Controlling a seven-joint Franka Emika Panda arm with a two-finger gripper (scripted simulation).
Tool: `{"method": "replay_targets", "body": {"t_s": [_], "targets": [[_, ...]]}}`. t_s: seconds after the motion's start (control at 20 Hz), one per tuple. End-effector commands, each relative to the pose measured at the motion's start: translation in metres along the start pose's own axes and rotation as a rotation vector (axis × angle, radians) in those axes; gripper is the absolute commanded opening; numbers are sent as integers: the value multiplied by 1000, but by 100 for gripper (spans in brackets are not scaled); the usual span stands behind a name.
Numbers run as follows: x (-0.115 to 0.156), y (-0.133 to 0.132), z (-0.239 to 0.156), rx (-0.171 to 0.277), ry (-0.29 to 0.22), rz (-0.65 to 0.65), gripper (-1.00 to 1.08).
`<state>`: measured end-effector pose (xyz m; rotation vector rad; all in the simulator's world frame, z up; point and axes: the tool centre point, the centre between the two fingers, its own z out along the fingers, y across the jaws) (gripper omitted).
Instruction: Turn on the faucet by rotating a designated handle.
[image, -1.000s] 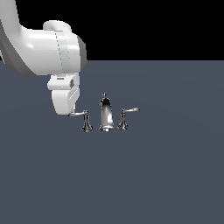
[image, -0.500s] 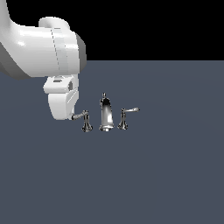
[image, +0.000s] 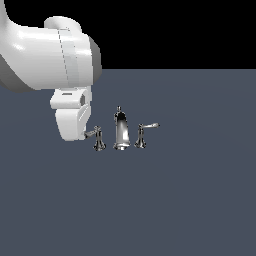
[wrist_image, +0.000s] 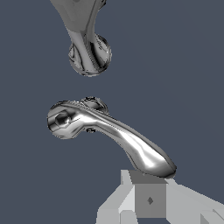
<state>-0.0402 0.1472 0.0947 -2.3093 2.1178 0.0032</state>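
Below, flat slate-grey floor (image: 190, 200); black backdrop (image: 180, 30).

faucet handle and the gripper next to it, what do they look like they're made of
The handle looks like polished chrome-plated metal: mirror-bright highlights and dark reflections run along its lever. The spout has the same shiny finish. The gripper looks like matte light-grey plastic or painted metal: flat, even shading without reflections. As these are renders, that goes only by look.
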Motion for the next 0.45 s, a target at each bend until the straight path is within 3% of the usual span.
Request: {"method": "replay_targets", "body": {"t_s": [0.0,0.4], "targets": [[17,5,0,-3,5,13,-100],[45,17,-1,-5,7,15,-100]]}}
